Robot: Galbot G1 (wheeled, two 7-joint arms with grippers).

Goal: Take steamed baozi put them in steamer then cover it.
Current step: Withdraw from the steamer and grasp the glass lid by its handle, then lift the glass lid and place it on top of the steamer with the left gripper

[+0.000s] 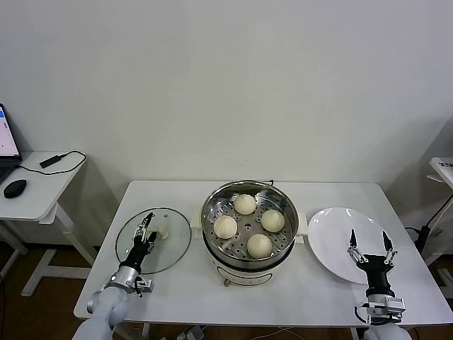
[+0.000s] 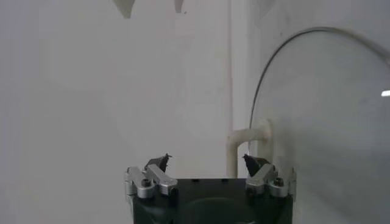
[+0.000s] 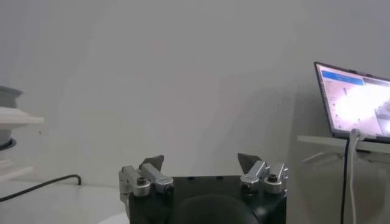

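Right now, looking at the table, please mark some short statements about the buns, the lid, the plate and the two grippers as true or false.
1. All four baozi sit inside the steamer. True.
2. The glass lid covers the steamer. False: it lies flat on the table, on the steamer's left.
3. The white plate holds one bun. False: it has no buns on it.
4. The left gripper is over the lid, fingers open. True.
5. The right gripper is shut on a bun. False: it is open, holds nothing and hovers over the plate's near edge.
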